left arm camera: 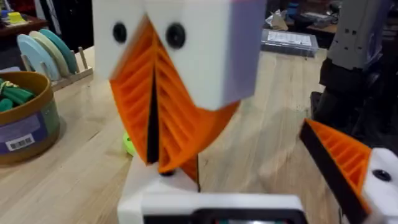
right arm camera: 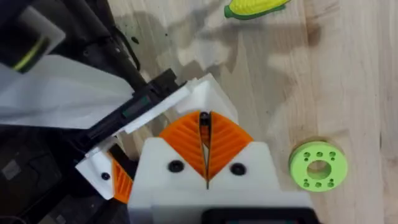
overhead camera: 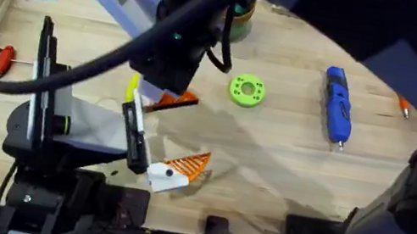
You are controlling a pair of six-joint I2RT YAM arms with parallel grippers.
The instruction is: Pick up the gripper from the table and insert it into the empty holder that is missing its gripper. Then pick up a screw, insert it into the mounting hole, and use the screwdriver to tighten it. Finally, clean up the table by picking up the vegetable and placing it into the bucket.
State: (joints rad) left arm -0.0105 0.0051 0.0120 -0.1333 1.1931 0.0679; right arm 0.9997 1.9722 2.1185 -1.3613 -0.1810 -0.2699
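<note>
Item: right gripper (right arm camera: pixel 205 140), reaching across the middle to the left arm's tip. Its orange ribbed pads are pressed together on a thin dark-edged sliver. This is judged to be the screw (right arm camera: pixel 204 123), at its mounting hole with little of it exposed. Item: left gripper (overhead camera: pixel 147 145), lying low over the near table edge and spread wide. It has an orange finger (overhead camera: pixel 188 164) seated at each end of its rail. Item: the holder (right arm camera: pixel 202 93), the white block with an orange finger already in it, at the far end of that rail. It sits directly ahead of the right gripper's tips, touching or just short of them; which of the two cannot be told. Governing relation: the finger is already in the holder, and the right gripper's tips are at the screw in its mounting hole. The right arm is therefore the one placed to set the screw. Also listed: the vegetable (right arm camera: pixel 255 7) lies on the table just beyond the holder. The screwdriver (overhead camera: pixel 336 103) lies well apart to the right.
</note>
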